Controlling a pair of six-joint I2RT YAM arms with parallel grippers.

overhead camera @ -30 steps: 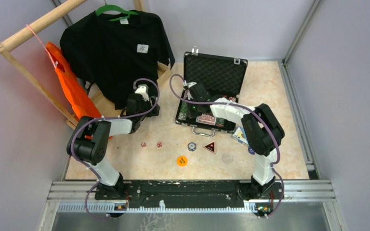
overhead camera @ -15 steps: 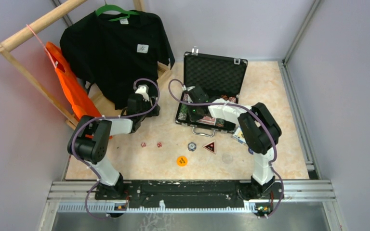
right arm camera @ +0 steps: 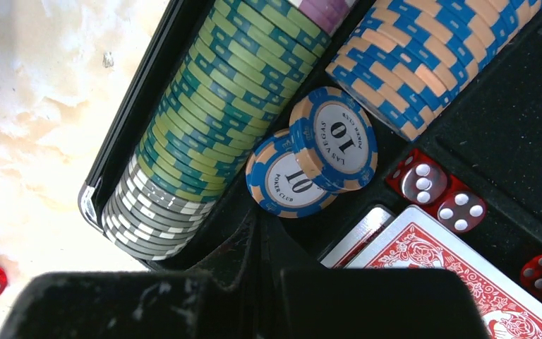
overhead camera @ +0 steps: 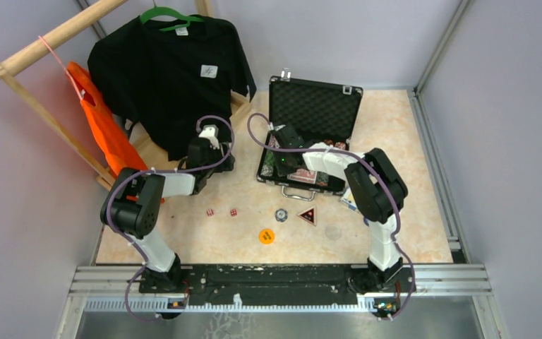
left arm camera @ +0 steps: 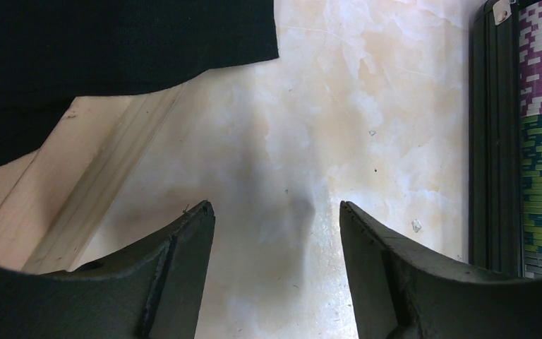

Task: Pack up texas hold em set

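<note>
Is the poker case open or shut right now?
Open: the case has its foam-lined lid standing up, with chips and cards showing inside.

In front of the case (overhead camera: 315,106): two red dice (overhead camera: 210,212), one striped chip (overhead camera: 281,215), one triangular token (overhead camera: 308,215), one orange round token (overhead camera: 267,236).

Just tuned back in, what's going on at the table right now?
The black briefcase-style case lies open with rows of striped chips and red-backed cards inside. The right gripper is shut, low over the chip rows beside two loose blue-and-orange 10 chips, holding nothing visible. The left gripper hangs open above the marbled tabletop beside the case. Two red dice, a blue-and-white chip, a dark triangular token and an orange round token lie outside, unpacked.
</note>
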